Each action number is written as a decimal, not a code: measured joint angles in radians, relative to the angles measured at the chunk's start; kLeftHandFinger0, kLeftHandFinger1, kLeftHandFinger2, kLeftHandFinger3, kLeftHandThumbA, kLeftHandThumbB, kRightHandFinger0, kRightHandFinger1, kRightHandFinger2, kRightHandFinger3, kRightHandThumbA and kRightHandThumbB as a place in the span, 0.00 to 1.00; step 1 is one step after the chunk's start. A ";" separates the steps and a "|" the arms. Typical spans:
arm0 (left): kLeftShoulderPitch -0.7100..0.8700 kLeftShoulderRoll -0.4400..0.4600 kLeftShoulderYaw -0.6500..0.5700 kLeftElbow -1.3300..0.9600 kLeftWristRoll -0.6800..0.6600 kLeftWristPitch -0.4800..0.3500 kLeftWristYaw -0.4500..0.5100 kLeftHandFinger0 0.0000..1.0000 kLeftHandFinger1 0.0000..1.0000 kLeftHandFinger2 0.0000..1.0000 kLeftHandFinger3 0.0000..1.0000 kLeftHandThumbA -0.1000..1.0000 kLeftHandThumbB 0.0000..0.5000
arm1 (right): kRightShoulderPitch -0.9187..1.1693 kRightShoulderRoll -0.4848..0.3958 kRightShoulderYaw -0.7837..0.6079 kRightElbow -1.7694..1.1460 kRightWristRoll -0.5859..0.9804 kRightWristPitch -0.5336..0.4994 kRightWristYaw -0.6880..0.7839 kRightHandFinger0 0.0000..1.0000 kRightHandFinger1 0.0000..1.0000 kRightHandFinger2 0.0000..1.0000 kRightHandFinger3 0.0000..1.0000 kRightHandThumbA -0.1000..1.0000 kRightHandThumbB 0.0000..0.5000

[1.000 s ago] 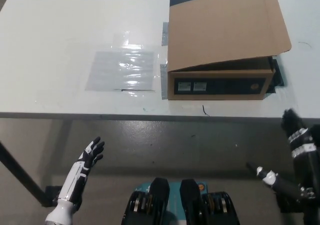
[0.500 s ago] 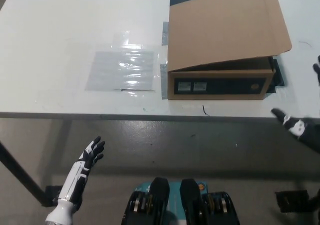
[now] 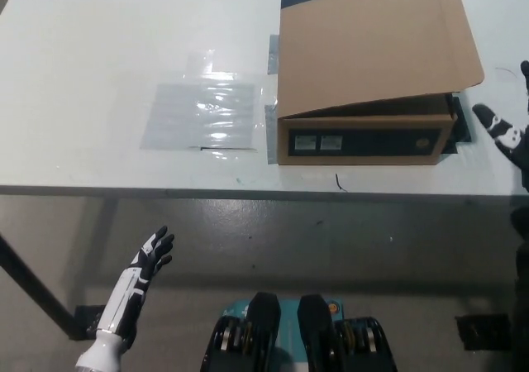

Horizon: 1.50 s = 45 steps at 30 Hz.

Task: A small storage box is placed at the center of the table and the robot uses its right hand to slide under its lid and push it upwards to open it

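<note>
clear plastic sheet [image 3: 202, 116] flat on white table [image 3: 91, 50]; grey floor [image 3: 331, 256] below table edge.

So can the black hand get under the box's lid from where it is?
Probably yes. The right hand is over the table just right of the cardboard box, whose lid is slightly lifted at the front. Nothing lies between them. The left hand rests below the table.

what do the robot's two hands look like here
The left hand is slim, with black fingers and palm on a white segmented forearm. The right hand is black with white patches, and is mostly cut off by the picture's right edge.
</note>
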 measured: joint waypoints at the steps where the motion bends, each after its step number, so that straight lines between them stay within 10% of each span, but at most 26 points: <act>1: 0.000 0.000 0.000 0.000 0.000 0.000 0.000 1.00 1.00 1.00 1.00 1.00 1.00 | -0.009 0.000 -0.004 0.015 0.009 0.000 0.000 1.00 1.00 1.00 1.00 1.00 0.52; 45: 0.000 0.000 -0.009 0.001 0.000 0.000 0.000 1.00 1.00 1.00 1.00 1.00 1.00 | -0.133 0.022 -0.064 0.289 0.251 0.046 0.100 1.00 1.00 1.00 1.00 1.00 0.59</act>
